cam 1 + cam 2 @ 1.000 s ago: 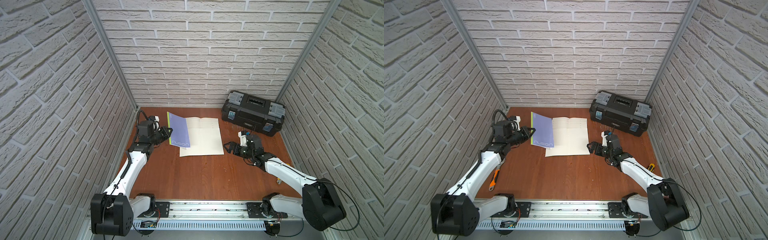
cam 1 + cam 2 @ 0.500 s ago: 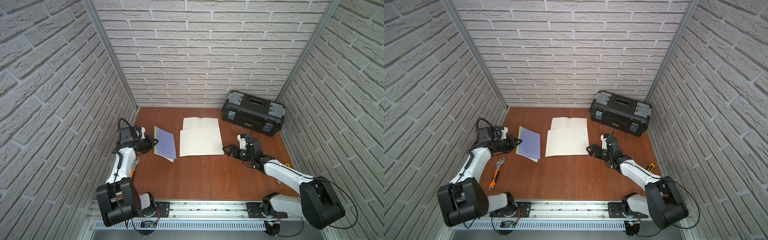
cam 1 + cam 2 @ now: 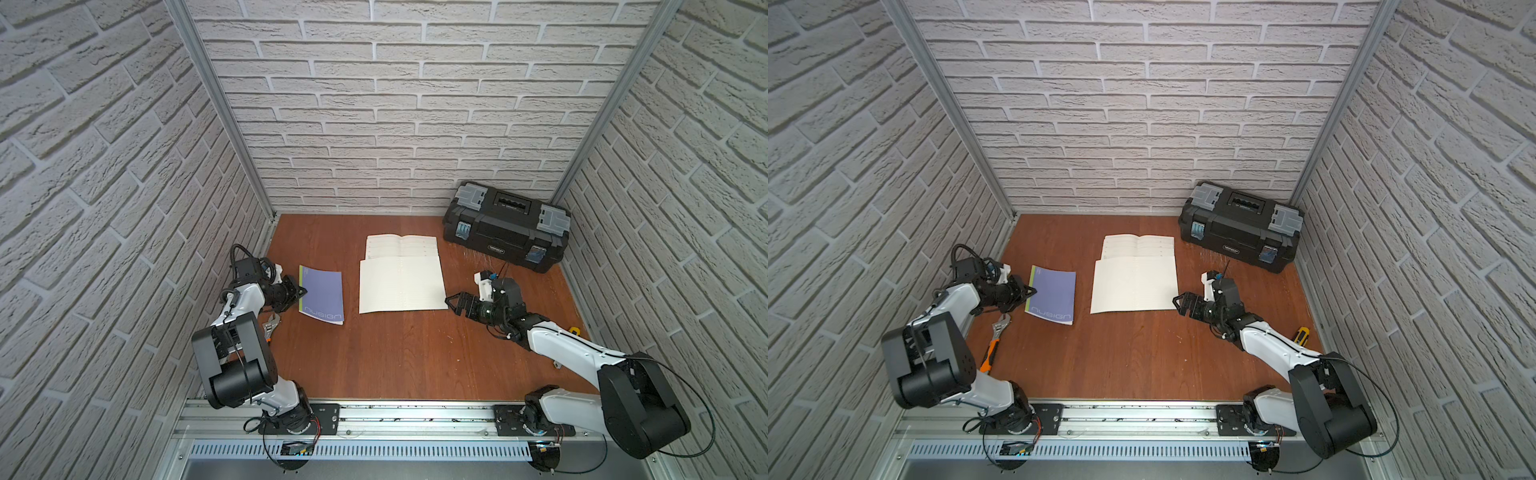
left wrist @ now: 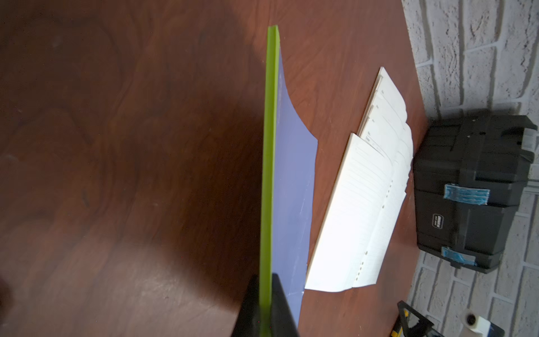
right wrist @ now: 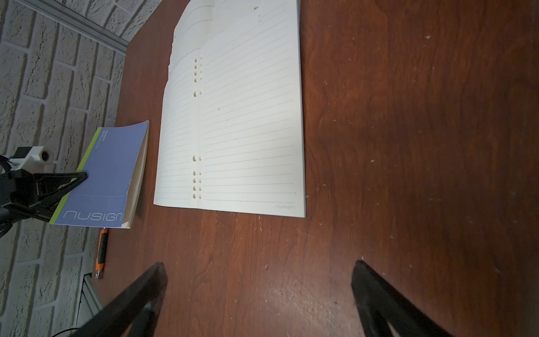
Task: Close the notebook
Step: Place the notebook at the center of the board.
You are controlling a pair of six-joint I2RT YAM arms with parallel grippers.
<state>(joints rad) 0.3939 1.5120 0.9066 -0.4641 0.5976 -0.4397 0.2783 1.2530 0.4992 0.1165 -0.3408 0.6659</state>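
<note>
Gripping the closed notebook point(image 3: 1054, 297) are left fingers point(image 5: 58, 179); toolbox point(image 3: 1239, 230) shut, contents hidden.

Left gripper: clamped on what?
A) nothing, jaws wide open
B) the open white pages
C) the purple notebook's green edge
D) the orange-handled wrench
C: in the left wrist view the left gripper has its jaws pinched on the purple notebook by its green edge; the white pages lie apart from it.
</note>
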